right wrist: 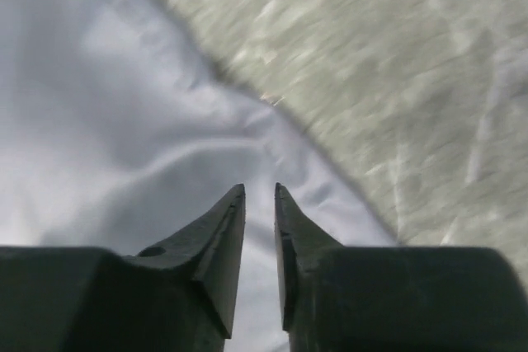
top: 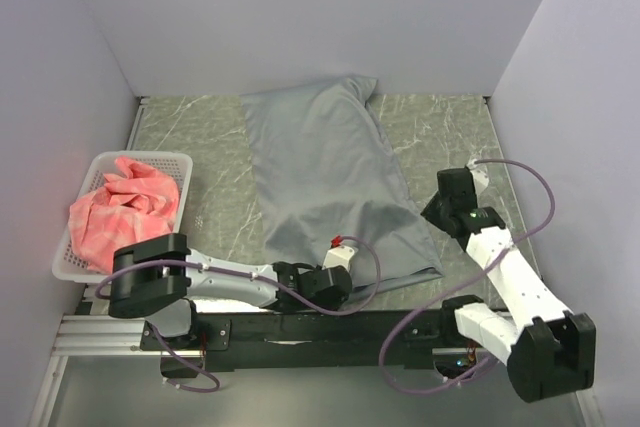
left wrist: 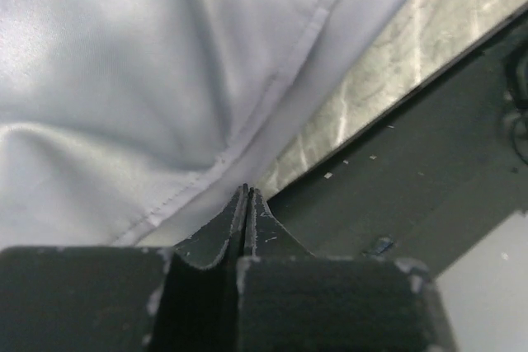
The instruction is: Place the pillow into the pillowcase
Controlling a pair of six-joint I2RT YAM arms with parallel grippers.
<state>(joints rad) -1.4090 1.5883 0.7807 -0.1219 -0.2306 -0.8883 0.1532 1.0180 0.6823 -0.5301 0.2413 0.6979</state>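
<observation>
The grey pillowcase [top: 330, 177] lies lengthwise on the marble table, mostly flat, with a few wrinkles toward its near end. The pillow is hidden in every view. My left gripper [top: 340, 259] sits at the pillowcase's near hem. In the left wrist view its jaws [left wrist: 246, 190] are pressed together, tips touching the stitched hem [left wrist: 206, 179], and no cloth shows between them. My right gripper [top: 430, 212] hovers at the case's right edge. There its fingers [right wrist: 260, 189] stand a narrow gap apart over the grey fabric [right wrist: 124, 121], holding nothing.
A white lattice basket [top: 95, 162] with a pink checked cloth [top: 125, 212] stands at the left of the table. Walls close in the back and both sides. The dark mounting rail [left wrist: 412, 204] runs along the near edge.
</observation>
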